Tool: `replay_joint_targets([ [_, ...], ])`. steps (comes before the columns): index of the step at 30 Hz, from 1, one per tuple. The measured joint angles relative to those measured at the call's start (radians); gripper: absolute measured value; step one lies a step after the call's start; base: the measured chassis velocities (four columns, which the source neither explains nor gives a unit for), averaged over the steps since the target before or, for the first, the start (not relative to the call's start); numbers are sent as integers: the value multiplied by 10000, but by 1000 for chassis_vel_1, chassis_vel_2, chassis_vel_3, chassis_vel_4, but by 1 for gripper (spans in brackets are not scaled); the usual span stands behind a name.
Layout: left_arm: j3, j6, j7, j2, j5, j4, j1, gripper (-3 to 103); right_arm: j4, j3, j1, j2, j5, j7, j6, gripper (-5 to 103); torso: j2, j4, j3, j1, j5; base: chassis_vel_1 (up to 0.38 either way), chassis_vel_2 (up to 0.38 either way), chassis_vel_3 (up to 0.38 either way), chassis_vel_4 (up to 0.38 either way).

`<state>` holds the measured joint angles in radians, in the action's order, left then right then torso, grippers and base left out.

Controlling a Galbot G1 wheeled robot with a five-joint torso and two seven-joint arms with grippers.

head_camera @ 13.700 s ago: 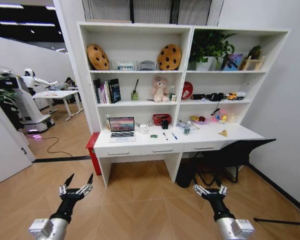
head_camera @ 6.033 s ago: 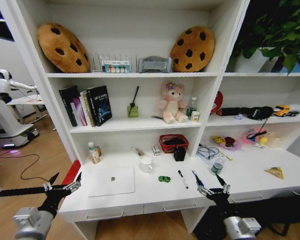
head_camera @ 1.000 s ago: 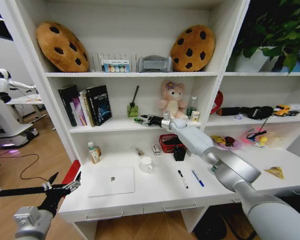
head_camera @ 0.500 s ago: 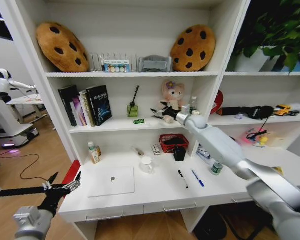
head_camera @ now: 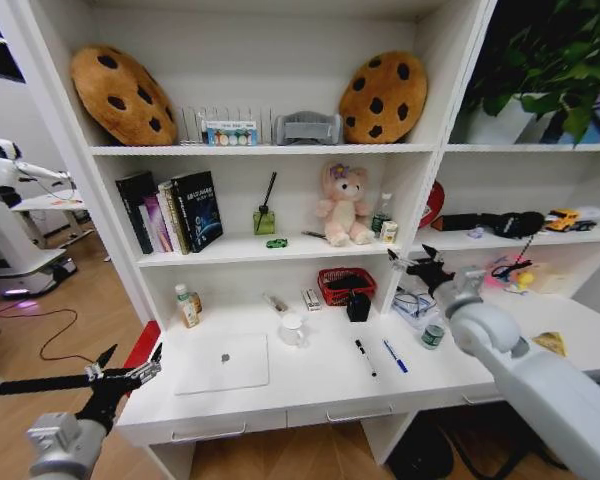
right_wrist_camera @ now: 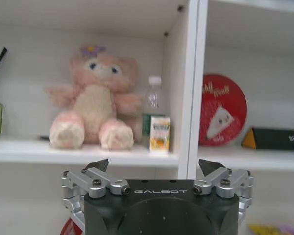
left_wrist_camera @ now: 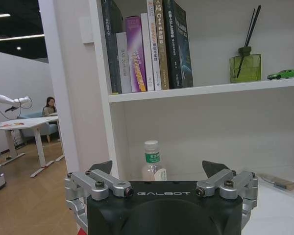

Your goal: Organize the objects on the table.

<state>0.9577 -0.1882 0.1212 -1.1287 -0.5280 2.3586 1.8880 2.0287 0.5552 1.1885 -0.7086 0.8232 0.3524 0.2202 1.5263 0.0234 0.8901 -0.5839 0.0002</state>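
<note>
White desk carries the closed laptop at its left part; black pen and blue pen lie side by side right of the laptop, a small bottle just right of the pens, and a yellow piece far right. Green car sits on the shelf above the desk, between the reed diffuser and the pink bear. In the head view the right gripper hangs in the air above the desk, right of the bear and well apart from the car, its fingers spread and empty. The left gripper hovers low, off the desk's left end, fingers wide apart, holding nothing.

From the left wrist, the left gripper is spread and empty; the car stands on the shelf beside the diffuser, with a bottle below.

From the right wrist, the right gripper is spread and empty, facing the bear.
</note>
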Motion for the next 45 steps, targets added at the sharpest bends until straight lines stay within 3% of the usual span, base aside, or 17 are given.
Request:
replay_joint_targets([
  [3,0,0,0,-1,0,1,0,100,220,347,813,-333,-217,3,-76,100,0,1,0,-1,-1,0,0,0,0],
  [6,-1,-1,0,0,0,0,0,100,874,1247,2968,-1475,-1347,-319,-455,100,0,9,-1,1,-2,0,0,0,0],
  [10,0,-1,0,-1,0,0,-1,100,1373,1506,4059,-2128,-1885,-589,-604,100,-1,4,-1,1,-5,0,0,0,0],
  [15,0,-2,-1,-1,0,1,0,100,1752,1455,4987,-2912,-2419,-851,-699,100,0,5,0,1,-6,0,0,0,0],
  [17,0,-1,0,-1,0,0,0,100,1882,1275,5336,-3527,-2645,-950,-721,100,0,5,0,0,-4,0,0,0,0],
  [21,0,-2,-1,-1,0,0,0,100,1907,1075,5449,-3970,-2757,-986,-773,100,-1,5,0,0,-3,0,0,0,0],
  [35,-1,-2,-1,-1,0,0,0,100,1646,482,4997,-3598,-2398,-997,-794,100,-1,6,1,-1,-7,-157,-158,166,154],
  [40,-2,-2,-2,-2,0,1,0,100,1210,-283,4034,-3040,-1007,-1036,-589,100,-3,0,2,-2,9,-213,-218,189,182],
  [41,-2,-2,-3,-2,-1,1,2,100,1135,-575,3596,-2824,-240,-908,-215,100,0,-5,0,3,6,46,-116,140,63],
  [42,-2,-2,-3,-2,0,1,2,100,1054,-893,3117,-2611,464,-717,197,100,-1,7,0,2,2,1,-106,39,63],
  [43,-2,-2,-3,-2,0,1,2,100,1054,-893,3117,-2611,464,-717,197,100,-1,7,0,2,2,1,-106,39,63],
  [45,-1,-2,-3,-1,0,0,-2,100,825,-1603,2181,-2305,1283,-396,922,100,-4,12,2,-4,-7,-20,-6,-11,-41],
])
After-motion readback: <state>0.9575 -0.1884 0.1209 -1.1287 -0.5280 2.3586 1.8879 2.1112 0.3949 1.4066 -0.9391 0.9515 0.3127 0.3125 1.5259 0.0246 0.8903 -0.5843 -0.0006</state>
